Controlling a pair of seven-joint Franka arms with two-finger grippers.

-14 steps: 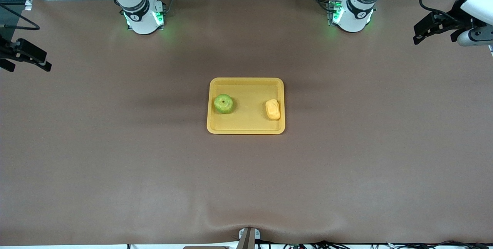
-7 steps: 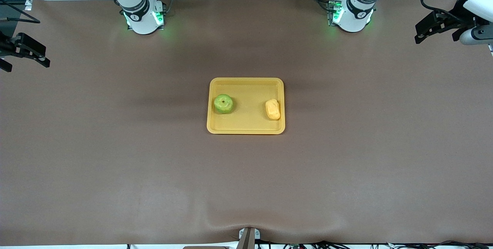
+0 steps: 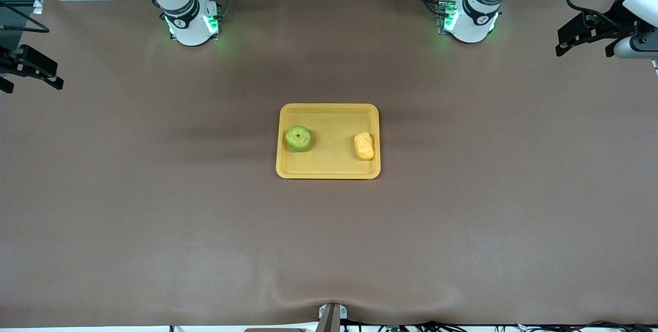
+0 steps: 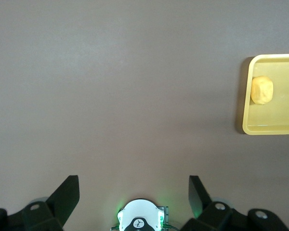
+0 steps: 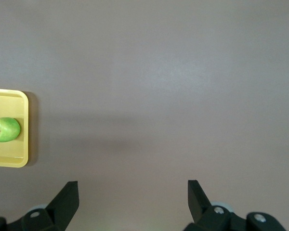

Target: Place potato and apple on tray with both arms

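Observation:
The yellow-orange tray (image 3: 331, 131) lies at the middle of the brown table. On it sit the green apple (image 3: 298, 138), toward the right arm's end, and the potato (image 3: 364, 146), toward the left arm's end. My left gripper (image 3: 584, 50) hangs open and empty over the table's edge at its own end, well away from the tray. My right gripper (image 3: 32, 81) hangs open and empty at the other end. In the left wrist view the open gripper (image 4: 134, 192) faces bare table, with the potato (image 4: 262, 90) and tray (image 4: 245, 96) off to one side. The right wrist view shows the open gripper (image 5: 133, 195), the apple (image 5: 5, 129) and the tray (image 5: 25, 130).
The two arm bases (image 3: 190, 21) (image 3: 470, 18) glow green along the table's back edge. The left base (image 4: 139, 221) shows between the left gripper's fingers. A small bracket (image 3: 331, 316) sits at the front edge, where the brown cover bulges slightly.
Both grippers have drifted a little farther from the tray, toward the back edge and their own ends of the table. Apple, potato and tray have not moved.

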